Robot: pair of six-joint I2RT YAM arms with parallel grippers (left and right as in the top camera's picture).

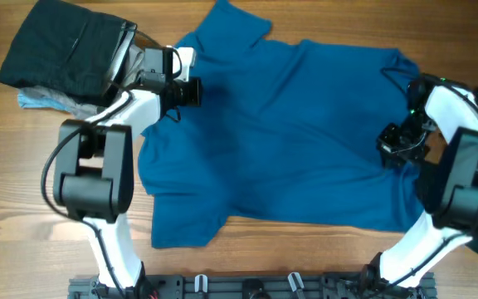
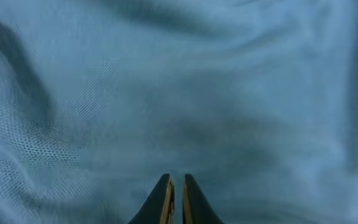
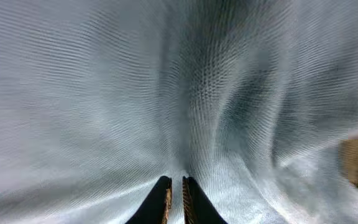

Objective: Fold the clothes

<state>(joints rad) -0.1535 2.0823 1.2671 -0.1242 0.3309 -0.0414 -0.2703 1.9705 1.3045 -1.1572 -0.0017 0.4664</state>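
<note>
A large royal-blue shirt (image 1: 289,133) lies spread over the middle of the wooden table (image 1: 15,216). My left gripper (image 1: 175,110) stands at the shirt's left shoulder edge. In the left wrist view the left gripper (image 2: 176,180) has its fingers nearly together, above the blue shirt (image 2: 179,93), which fills the frame. My right gripper (image 1: 401,148) is at the shirt's right side. In the right wrist view the right gripper (image 3: 174,182) is shut on the shirt (image 3: 104,93), with folds running into its tips.
A folded black garment (image 1: 65,54) sits at the table's back left, on top of a light-blue piece (image 1: 36,100). Both arm bases stand at the front edge, beside a black rail (image 1: 247,286).
</note>
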